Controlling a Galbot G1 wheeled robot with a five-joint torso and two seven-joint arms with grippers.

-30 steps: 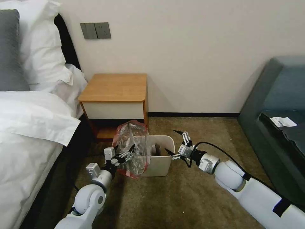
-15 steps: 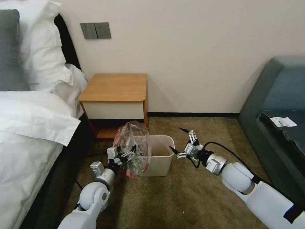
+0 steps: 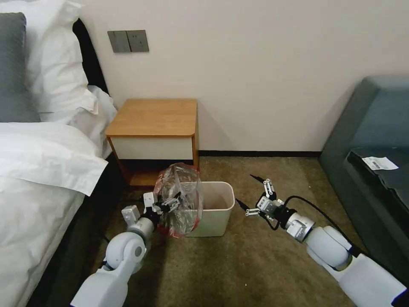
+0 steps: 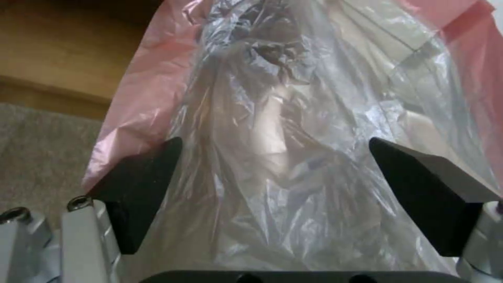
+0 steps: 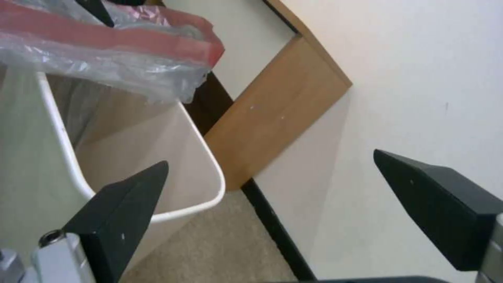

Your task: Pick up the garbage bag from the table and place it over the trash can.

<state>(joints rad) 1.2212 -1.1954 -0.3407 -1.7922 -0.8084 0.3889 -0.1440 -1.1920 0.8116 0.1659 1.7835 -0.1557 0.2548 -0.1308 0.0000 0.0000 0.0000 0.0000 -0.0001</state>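
The garbage bag (image 3: 182, 200), clear crinkly film with a red rim, hangs bunched over the left end of the cream trash can (image 3: 217, 213) on the carpet. My left gripper (image 3: 169, 204) is at the bag's left side. In the left wrist view it (image 4: 275, 141) is open, and the bag (image 4: 293, 129) bulges between the wide-set black fingers (image 4: 141, 188). My right gripper (image 3: 245, 188) hovers open to the right of the can, apart from its rim. The right wrist view shows the can's rim (image 5: 210, 173), the bag's red edge (image 5: 120, 39) and the table (image 5: 278, 110). The table (image 3: 153, 117) stands behind the can.
A bed with white linen (image 3: 38, 170) borders the left side. A dark sofa (image 3: 375, 140) stands at the right with a paper slip (image 3: 379, 163) on it. Open carpet (image 3: 238, 264) lies in front of the can. The wall runs close behind the table.
My right gripper has drawn back to the right, away from the can's right rim, still open. The left arm has shifted slightly right and away from me; the bag stays on the can's left end.
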